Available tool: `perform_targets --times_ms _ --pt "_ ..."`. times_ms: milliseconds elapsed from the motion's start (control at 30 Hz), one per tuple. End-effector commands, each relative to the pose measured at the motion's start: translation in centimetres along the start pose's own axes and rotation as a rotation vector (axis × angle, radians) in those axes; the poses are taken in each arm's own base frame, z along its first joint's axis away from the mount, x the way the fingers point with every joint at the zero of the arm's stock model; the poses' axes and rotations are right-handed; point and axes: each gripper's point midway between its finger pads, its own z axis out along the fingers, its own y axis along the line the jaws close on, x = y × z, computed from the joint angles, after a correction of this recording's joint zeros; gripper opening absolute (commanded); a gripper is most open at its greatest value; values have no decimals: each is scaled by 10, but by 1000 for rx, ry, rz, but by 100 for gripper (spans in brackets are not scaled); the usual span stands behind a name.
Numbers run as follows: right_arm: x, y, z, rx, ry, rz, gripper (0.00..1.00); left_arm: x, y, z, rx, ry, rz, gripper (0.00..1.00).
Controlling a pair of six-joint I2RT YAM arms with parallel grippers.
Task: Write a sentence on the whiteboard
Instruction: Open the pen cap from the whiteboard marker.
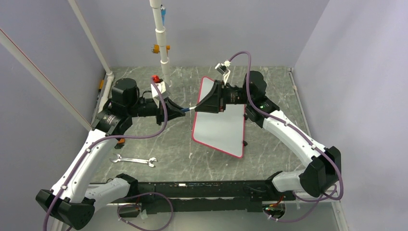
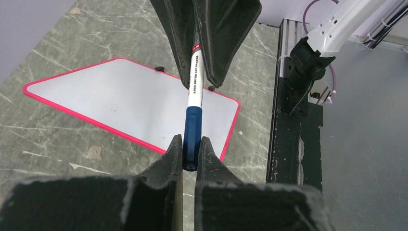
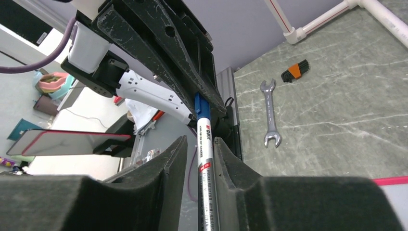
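Observation:
The whiteboard (image 1: 219, 127) lies flat on the table, white with a thin red rim (image 2: 120, 96). Its face is blank; no sentence shows on it. Above its far left corner a marker (image 1: 190, 109) hangs level between the two arms. My left gripper (image 2: 191, 139) is shut on the marker's blue cap (image 2: 192, 130). My right gripper (image 3: 199, 139) stands around the white barrel (image 3: 206, 159). One finger touches the barrel and a narrow gap shows at the other.
A steel wrench (image 1: 134, 160) lies near the table's front left (image 3: 271, 113). A folded hex-key set (image 3: 294, 71) sits beyond it. A white pipe (image 1: 161, 38) stands at the back.

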Motion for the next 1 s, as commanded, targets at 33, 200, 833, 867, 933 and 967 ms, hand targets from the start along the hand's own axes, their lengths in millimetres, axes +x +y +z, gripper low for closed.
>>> perform_targets --times_ms 33,200,833,867,933,967 --pt "-12 27 6 -82 -6 -79 24 -10 1 0 9 -15 37 0" --pt "-12 27 6 -85 -7 -78 9 -8 0 0 14 -13 36 0" --pt "-1 23 2 -61 12 -79 0 -11 1 -5 -23 -26 52 0" --pt "0 22 1 -49 13 -77 0 -11 2 -5 -30 -26 55 0" --pt "-2 15 -4 -5 -5 -64 0 -11 3 -7 -42 -27 61 0" --pt "-4 9 -9 26 -27 -43 0 -11 4 -7 -49 -27 64 0"
